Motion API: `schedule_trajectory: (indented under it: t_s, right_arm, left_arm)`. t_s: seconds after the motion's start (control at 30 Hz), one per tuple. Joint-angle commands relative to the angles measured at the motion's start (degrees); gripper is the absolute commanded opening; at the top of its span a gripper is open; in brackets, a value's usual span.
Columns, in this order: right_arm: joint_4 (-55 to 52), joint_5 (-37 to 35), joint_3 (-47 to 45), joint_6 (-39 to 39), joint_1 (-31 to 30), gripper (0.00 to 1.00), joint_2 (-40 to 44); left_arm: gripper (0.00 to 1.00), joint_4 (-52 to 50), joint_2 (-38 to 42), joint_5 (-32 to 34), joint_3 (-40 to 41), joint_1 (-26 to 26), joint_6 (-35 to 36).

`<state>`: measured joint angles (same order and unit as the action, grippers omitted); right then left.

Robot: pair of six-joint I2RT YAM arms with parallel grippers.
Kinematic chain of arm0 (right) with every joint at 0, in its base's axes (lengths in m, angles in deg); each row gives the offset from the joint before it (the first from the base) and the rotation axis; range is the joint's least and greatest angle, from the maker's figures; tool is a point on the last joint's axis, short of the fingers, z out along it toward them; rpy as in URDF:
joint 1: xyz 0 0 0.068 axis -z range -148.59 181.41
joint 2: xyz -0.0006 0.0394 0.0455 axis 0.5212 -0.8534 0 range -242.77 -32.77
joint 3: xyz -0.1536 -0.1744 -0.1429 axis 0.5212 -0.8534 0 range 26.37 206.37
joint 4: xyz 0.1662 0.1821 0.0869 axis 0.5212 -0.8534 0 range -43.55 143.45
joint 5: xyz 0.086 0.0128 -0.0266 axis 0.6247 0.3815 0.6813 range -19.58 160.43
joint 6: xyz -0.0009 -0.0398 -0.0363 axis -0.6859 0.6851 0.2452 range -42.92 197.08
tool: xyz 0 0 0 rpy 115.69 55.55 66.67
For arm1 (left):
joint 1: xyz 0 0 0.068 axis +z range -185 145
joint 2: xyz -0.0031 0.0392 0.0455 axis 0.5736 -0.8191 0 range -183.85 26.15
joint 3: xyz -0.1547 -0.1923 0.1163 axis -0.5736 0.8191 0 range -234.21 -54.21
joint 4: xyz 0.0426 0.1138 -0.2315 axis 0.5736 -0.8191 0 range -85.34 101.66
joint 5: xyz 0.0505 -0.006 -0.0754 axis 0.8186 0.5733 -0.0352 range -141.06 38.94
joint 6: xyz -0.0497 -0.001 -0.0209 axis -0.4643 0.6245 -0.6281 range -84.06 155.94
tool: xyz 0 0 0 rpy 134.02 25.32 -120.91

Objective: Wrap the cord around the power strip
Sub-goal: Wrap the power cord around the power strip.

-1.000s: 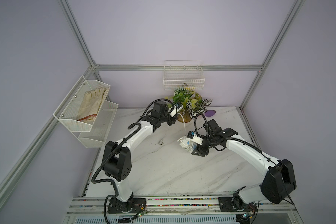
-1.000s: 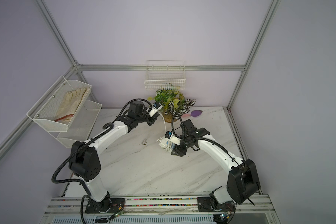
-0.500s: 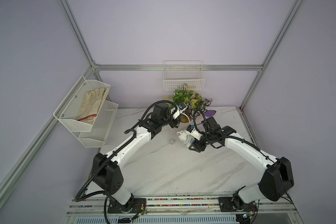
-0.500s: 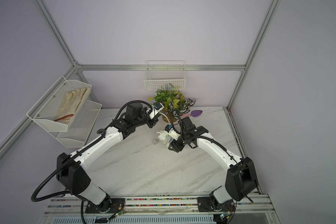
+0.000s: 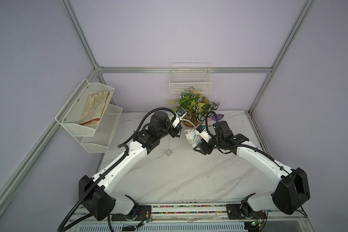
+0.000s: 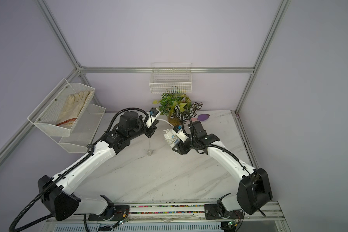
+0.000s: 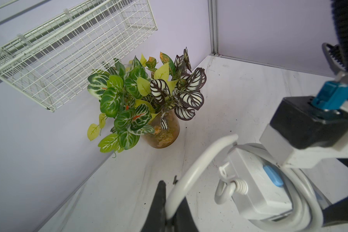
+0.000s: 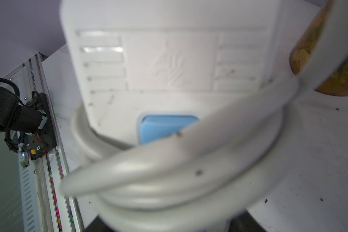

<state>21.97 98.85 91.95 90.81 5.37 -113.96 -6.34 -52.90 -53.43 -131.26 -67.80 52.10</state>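
The white power strip (image 5: 191, 136) (image 6: 172, 136) is held above the table by my right gripper (image 5: 199, 141) (image 6: 179, 144), which is shut on its lower end. Several turns of the pale cord (image 8: 169, 156) lie round the power strip (image 8: 169, 60) below its blue button (image 7: 273, 176). From there the cord (image 7: 199, 160) arcs over to my left gripper (image 7: 171, 200) (image 5: 178, 130), which is shut on it just left of the strip (image 7: 255, 180). The rest of the cord hangs from that gripper down to the small plug (image 5: 168, 153) (image 6: 149, 153) at the table.
A potted plant (image 5: 192, 118) stands right behind both grippers, under a wall-mounted wire basket (image 5: 190, 80). A purple object (image 5: 219, 116) lies at the back right. Mesh shelves with a glove (image 5: 92, 108) hang on the left wall.
The right gripper has carried the power strip a little upwards. The left arm has drawn back and up, bringing its gripper with the cord closer to the strip.
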Motion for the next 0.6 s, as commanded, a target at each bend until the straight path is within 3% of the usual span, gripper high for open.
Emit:
schedule_trajectory:
  t_s: [0.0, 0.3, 0.43, 0.57]
  right_arm:
    - [2.7, 0.8, -0.7, -5.0, 1.2, 0.00, 0.7]
    - [8.1, 0.0, -1.2, -12.9, 5.9, 0.00, 0.1]
    - [8.0, -2.1, 1.5, -13.4, 6.6, 0.00, -1.1]
    - [7.5, -2.6, 4.6, -13.0, 7.2, 0.00, -1.5]
  left_arm:
    - [0.00, 2.3, 4.4, 0.0, 0.2, -0.8, -2.7]
    - [0.00, 2.2, 7.3, 0.0, 3.9, -5.4, -4.1]
    - [0.00, 2.3, 7.6, -6.0, 6.7, -7.0, -4.1]
    - [0.00, 2.9, 7.4, -8.0, 9.3, -7.8, -4.8]
